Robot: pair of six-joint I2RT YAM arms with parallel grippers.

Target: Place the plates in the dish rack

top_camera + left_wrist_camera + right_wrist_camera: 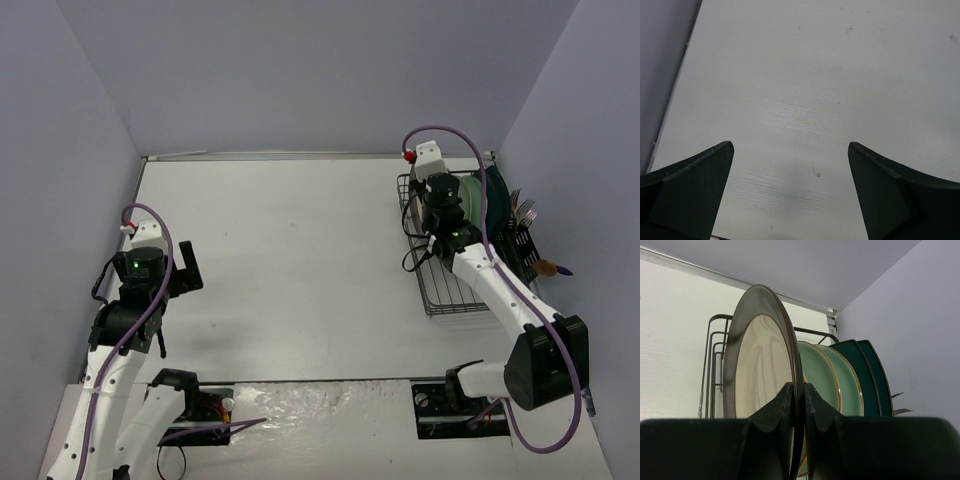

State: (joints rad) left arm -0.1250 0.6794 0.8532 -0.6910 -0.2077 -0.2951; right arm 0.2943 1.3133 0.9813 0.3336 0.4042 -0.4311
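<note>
Right gripper (798, 390) pinches the brown-rimmed cream plate (760, 365) — upright in the dish rack (712, 355)
Mint-green plates (822, 375), then dark teal plates (867, 377), stand behind; left gripper (790, 150) gapes wide above the table (805, 75)

The plates (825, 375) stand upright, side by side, in the dish rack (445, 295).

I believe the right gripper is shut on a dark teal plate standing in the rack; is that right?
Not quite: the right wrist view shows the right gripper shut on the brown-rimmed cream plate standing in the dish rack; the teal plates stand farther back.
</note>
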